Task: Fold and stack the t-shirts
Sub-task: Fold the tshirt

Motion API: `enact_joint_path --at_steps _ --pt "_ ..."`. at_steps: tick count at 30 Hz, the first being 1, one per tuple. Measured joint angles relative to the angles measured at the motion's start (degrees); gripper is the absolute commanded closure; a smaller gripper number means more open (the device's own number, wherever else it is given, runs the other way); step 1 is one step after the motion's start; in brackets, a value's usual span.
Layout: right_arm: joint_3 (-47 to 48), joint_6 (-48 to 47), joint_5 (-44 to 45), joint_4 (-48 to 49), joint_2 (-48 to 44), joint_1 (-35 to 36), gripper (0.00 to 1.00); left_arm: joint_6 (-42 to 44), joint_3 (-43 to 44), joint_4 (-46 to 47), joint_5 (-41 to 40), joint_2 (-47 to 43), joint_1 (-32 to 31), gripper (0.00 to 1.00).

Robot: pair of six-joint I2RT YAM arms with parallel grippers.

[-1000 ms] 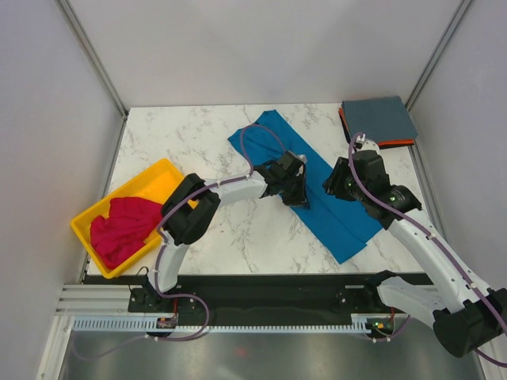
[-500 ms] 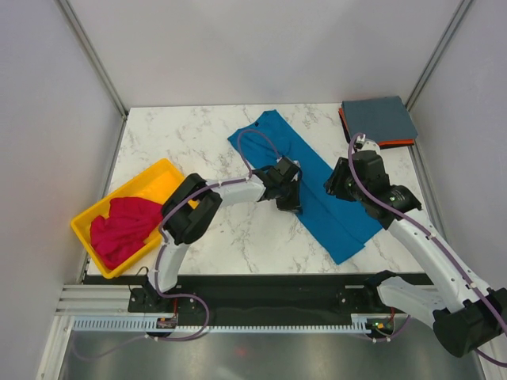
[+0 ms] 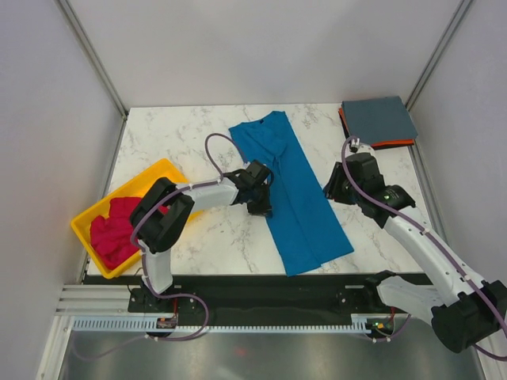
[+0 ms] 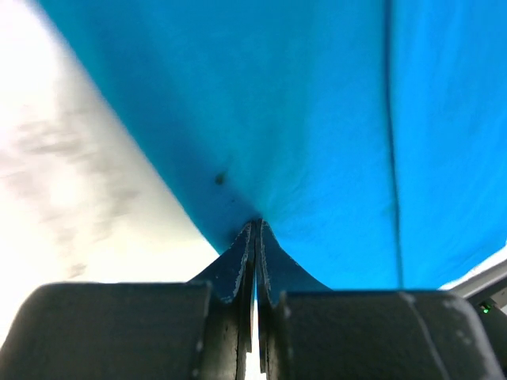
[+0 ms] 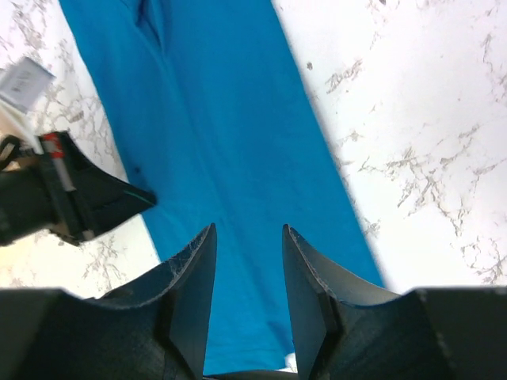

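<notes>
A bright blue t-shirt (image 3: 295,198), folded into a long strip, lies on the marble table, running from back centre toward the front. My left gripper (image 3: 261,204) is shut and pressing on its left edge; the left wrist view shows the cloth (image 4: 317,119) under the fingertips, with nothing between the jaws (image 4: 255,228). My right gripper (image 3: 333,190) hovers open just off the strip's right edge, with the blue cloth (image 5: 222,134) below its fingertips (image 5: 247,237) and nothing between them. A magenta-red t-shirt (image 3: 119,229) sits crumpled in the yellow tray. A folded slate grey-blue t-shirt (image 3: 379,118) rests on an orange one (image 3: 396,143) at the back right.
The yellow tray (image 3: 155,176) stands at the table's left front edge. The enclosure's side walls and metal posts (image 3: 95,55) border the table. In the right wrist view, the left gripper (image 5: 79,204) shows at the left.
My left gripper has pulled the blue t-shirt leftward and toward the front, swinging the strip from a diagonal to nearly straight. The right gripper has barely moved.
</notes>
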Motion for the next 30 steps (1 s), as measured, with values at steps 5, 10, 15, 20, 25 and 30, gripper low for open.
enact_joint_path --at_steps 5,10,15,20,25,30 --pt "-2.3 -0.5 -0.1 0.8 1.0 0.0 0.53 0.3 -2.4 -2.6 -0.3 -2.5 4.7 0.94" --pt "-5.3 -2.1 -1.8 2.9 5.1 0.0 0.54 2.5 -2.8 -7.3 -2.5 -4.6 7.8 0.85" --pt "-9.0 -3.4 -4.9 5.2 8.7 -0.1 0.54 5.5 0.8 -12.4 -2.5 -5.7 10.1 0.82" --pt "-11.4 -4.7 -6.4 7.3 11.0 -0.1 0.54 8.6 10.4 -14.1 -2.1 -4.3 15.3 0.82" --pt "-13.4 -5.6 -6.8 9.3 12.7 -0.1 0.55 10.6 24.1 -13.7 -1.3 3.1 20.5 0.83" --pt "-13.6 -6.1 -7.1 11.7 16.1 -0.1 0.56 12.6 35.1 -13.9 -0.4 13.1 21.7 0.83"
